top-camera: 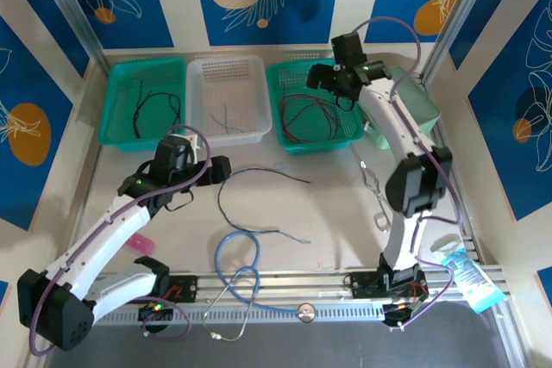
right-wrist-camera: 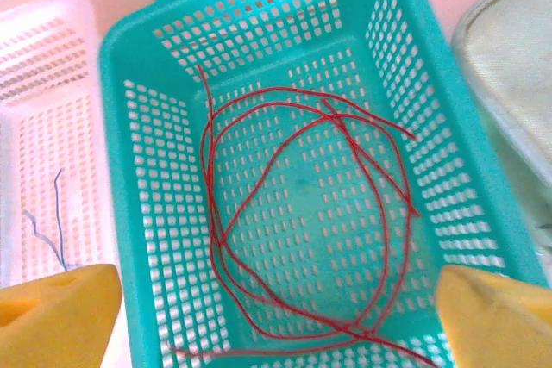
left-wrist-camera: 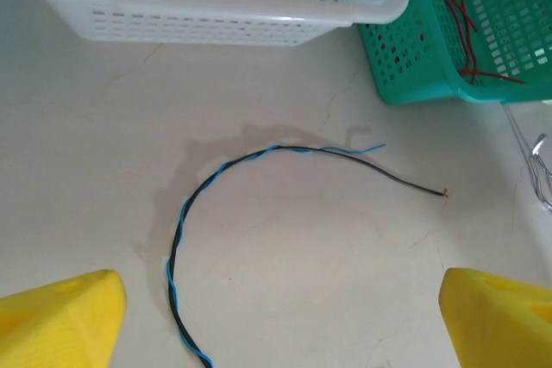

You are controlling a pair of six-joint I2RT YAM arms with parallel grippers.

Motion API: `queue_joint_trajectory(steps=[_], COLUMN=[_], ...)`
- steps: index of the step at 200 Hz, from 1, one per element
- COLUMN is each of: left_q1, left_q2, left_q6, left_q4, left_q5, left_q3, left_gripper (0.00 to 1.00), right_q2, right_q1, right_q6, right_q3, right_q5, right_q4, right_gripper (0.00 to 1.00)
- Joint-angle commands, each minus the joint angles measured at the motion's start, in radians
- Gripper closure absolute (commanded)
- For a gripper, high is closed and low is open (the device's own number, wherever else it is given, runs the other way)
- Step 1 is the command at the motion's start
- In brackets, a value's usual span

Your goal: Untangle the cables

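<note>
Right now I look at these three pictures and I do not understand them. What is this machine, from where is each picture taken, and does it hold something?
The machine is two robot arms bolted at the near edge of a table. The top picture looks down from above and behind them. The other two come from small cameras on the wrists; the yellow shapes at the bottom corners are each gripper's own fingers.

The left gripper hovers open over a black and blue twisted cable lying on the table. The right gripper hangs open above the right green basket, where the red cables lie in loose loops. Neither gripper holds anything.

A white basket holds a thin blue cable, and the left green basket holds black cables. A thick light-blue tube lies near the front edge.
</note>
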Motion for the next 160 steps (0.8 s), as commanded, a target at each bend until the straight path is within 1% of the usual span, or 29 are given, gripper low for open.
queue_joint_trajectory(steps=[1,30,61,92,106,125,135,147,160], left_q1=[-0.02,-0.042,-0.077,-0.127,-0.146,-0.159,-0.169,-0.182,-0.204], left_q2=[-0.044,-0.083,-0.102,-0.097,-0.095,-0.084,-0.084,-0.086,-0.088], left_q6=[-0.024,-0.037,-0.029,0.008,0.035,0.051,0.052,0.052,0.053], left_q4=[-0.026,-0.025,-0.051,-0.075,-0.076,-0.087,-0.086,-0.077,-0.07], left_q5=[-0.015,-0.024,-0.033,-0.028,-0.03,-0.038,-0.041,-0.047,-0.06], left_q3=[-0.025,-0.054,-0.071,-0.071,-0.076,-0.078,-0.084,-0.094,-0.103], left_gripper=[0.07,0.07,0.07,0.08,0.08,0.08,0.08,0.09,0.09], right_q2=[-0.092,-0.208,-0.407,-0.596,-0.672,-0.747,-0.774,-0.8,-0.811], right_q1=[-0.004,0.01,0.077,0.16,0.202,0.244,0.273,0.314,0.358], right_q6=[-0.021,-0.017,0.024,0.099,0.17,0.333,0.411,0.467,0.517], right_q3=[-0.12,-0.23,-0.487,-0.694,-0.787,-0.909,-0.963,-1.025,-1.063], right_q5=[-0.034,-0.05,-0.064,-0.058,-0.068,-0.1,-0.098,-0.095,-0.056], right_q4=[0.028,0.006,0.036,-0.013,-0.016,-0.019,-0.013,0.026,0.042], right_gripper=[0.01,0.0,0.03,0.09,0.11,0.13,0.14,0.14,0.15])
